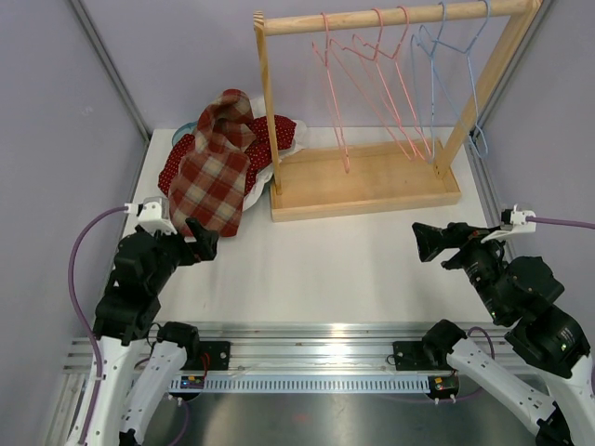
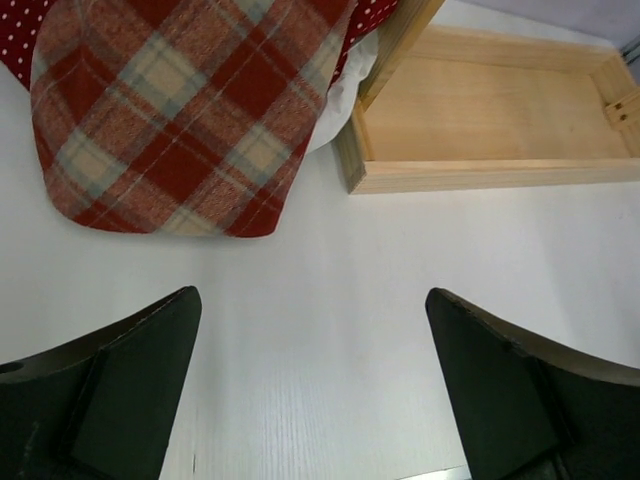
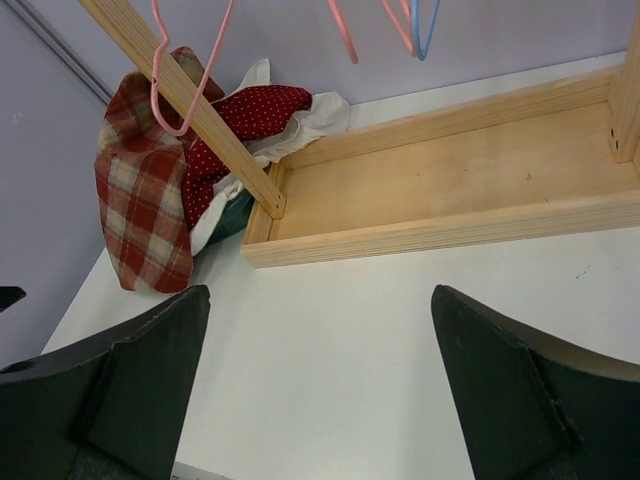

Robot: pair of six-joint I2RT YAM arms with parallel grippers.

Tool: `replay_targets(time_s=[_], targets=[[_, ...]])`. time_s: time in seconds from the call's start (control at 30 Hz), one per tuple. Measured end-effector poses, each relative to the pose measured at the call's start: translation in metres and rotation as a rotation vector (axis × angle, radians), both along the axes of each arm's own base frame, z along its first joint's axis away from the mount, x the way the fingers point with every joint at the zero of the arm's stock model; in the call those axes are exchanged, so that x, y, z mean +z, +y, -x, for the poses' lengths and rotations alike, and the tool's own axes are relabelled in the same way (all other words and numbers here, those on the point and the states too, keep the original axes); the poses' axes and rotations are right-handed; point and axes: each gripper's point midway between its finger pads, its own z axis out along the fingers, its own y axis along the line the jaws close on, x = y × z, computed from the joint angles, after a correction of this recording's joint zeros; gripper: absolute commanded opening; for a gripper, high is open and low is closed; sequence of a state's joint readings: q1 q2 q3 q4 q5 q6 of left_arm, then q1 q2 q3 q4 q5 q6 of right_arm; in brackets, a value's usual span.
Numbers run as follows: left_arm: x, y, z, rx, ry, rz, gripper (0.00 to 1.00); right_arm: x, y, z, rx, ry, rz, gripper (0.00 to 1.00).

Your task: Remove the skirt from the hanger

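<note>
A red plaid skirt (image 1: 212, 177) (image 2: 180, 110) (image 3: 140, 200) lies draped over a heap of clothes at the table's back left, off any hanger. Several pink hangers (image 1: 367, 79) and blue hangers (image 1: 460, 70) hang bare from the wooden rail. My left gripper (image 1: 205, 242) (image 2: 310, 300) hovers open over bare table just in front of the skirt's hem, nothing between its fingers. Over the table's right side, in front of the rack, my right gripper (image 1: 429, 242) (image 3: 320, 295) is open and empty too.
The wooden rack's tray base (image 1: 372, 186) (image 2: 480, 175) (image 3: 430, 230) stands at the back centre, its left post (image 1: 267, 102) beside the heap. A red polka-dot garment (image 1: 276, 133) (image 3: 250, 110) and white cloth (image 3: 320, 110) lie under the skirt. Lilac walls close three sides.
</note>
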State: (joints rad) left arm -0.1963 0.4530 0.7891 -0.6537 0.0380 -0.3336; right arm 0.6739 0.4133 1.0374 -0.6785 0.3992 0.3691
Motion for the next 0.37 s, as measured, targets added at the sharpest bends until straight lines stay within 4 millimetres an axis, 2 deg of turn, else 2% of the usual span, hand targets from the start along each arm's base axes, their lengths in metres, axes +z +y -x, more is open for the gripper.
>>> replay_targets(time_s=[0.17, 0.37], targets=[[-0.011, 0.015, -0.013, 0.082, 0.097, -0.069, 0.99, 0.001, -0.001, 0.001, 0.001, -0.008, 0.006, 0.99], [0.005, 0.032, -0.023, 0.165, 0.097, -0.134, 0.99, 0.008, -0.005, 0.007, 0.007, -0.042, -0.013, 1.00]])
